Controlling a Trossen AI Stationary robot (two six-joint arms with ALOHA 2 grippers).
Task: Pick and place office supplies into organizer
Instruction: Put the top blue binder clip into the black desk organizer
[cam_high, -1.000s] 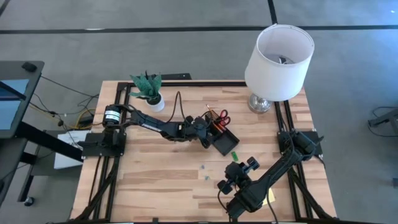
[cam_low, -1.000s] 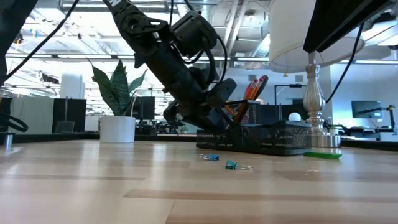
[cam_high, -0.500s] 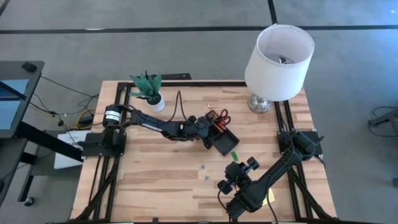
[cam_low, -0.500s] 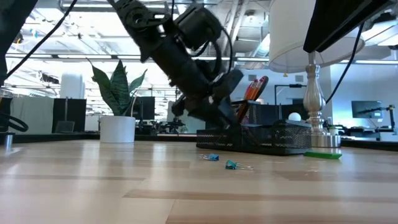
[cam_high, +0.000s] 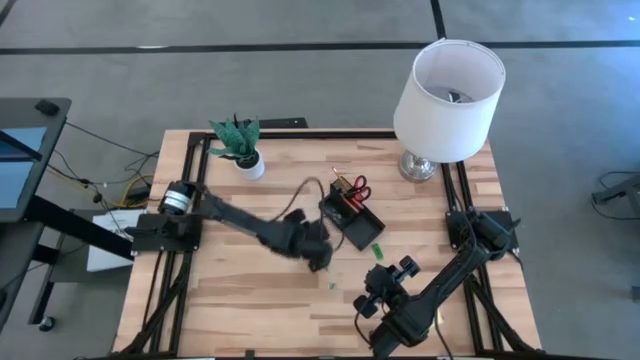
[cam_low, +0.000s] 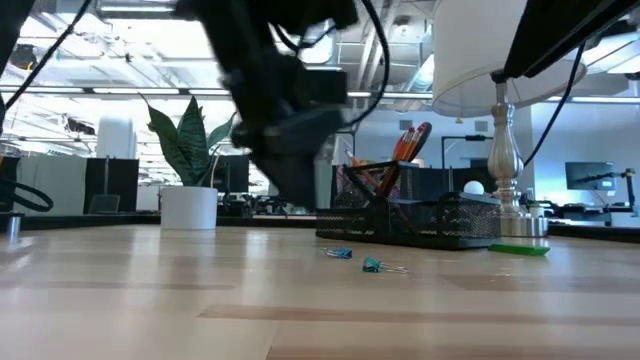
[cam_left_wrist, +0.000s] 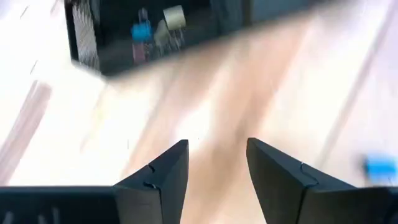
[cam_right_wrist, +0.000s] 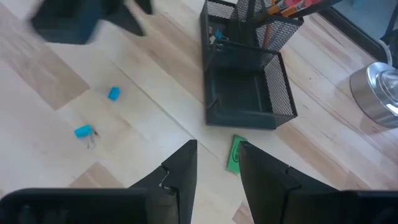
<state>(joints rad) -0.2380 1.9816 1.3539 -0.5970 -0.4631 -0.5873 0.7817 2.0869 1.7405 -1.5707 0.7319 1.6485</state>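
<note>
Overhead, the left gripper hangs over bare table beside the organizer, presumably heading for the loose clips. At table height, two clips lie just before the organizer. Its wrist view shows empty jaws apart. The right gripper, waiting near the table's front edge, jaws slightly apart and empty, overlooks the green block.

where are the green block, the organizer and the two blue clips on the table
green block (cam_right_wrist: 234, 154): right wrist view, middle of its top face
organizer (cam_right_wrist: 249, 118): right wrist view, front mesh wall
blue clips (cam_right_wrist: 114, 93): right wrist view, body of the farther clip
</note>
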